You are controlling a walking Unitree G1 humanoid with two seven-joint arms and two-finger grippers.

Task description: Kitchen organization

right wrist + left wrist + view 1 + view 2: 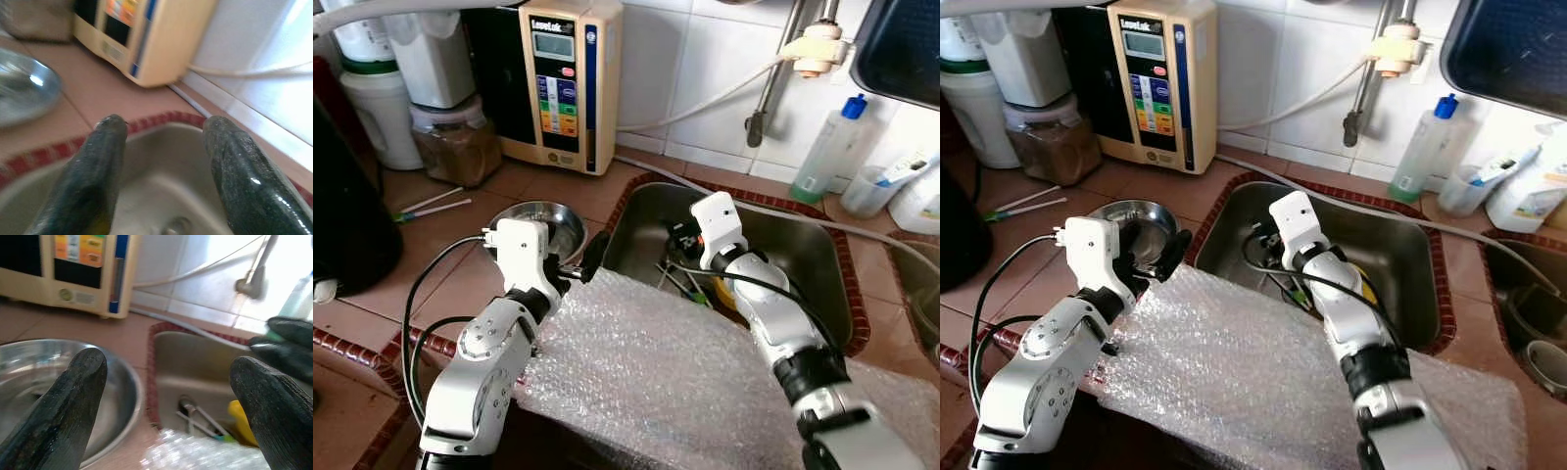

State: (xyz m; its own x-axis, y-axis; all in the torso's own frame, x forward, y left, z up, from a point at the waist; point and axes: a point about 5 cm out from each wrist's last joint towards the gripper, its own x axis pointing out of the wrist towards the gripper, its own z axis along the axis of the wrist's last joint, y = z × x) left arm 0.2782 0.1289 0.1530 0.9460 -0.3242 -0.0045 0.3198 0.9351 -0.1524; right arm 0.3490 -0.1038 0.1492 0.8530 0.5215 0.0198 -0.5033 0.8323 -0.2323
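Grippers poised over bowl and sink, nothing held yet.

From my seat, the left gripper (578, 264) hangs by the steel bowl (551, 224) on the tiled counter (460, 274), fingers spread wide and empty, seemingly ready to take its rim. Bubble wrap (646, 372) drapes the counter edge below both arms. My right gripper (683, 243) reaches into the steel sink (803, 255) above the utensils (690, 284), fingers parted, gripping nothing.

Steel-grey sink (822, 257), red-brown tile counter (460, 284), clear bubble wrap (656, 372), cream water machine (570, 78), silver bowl (558, 220).
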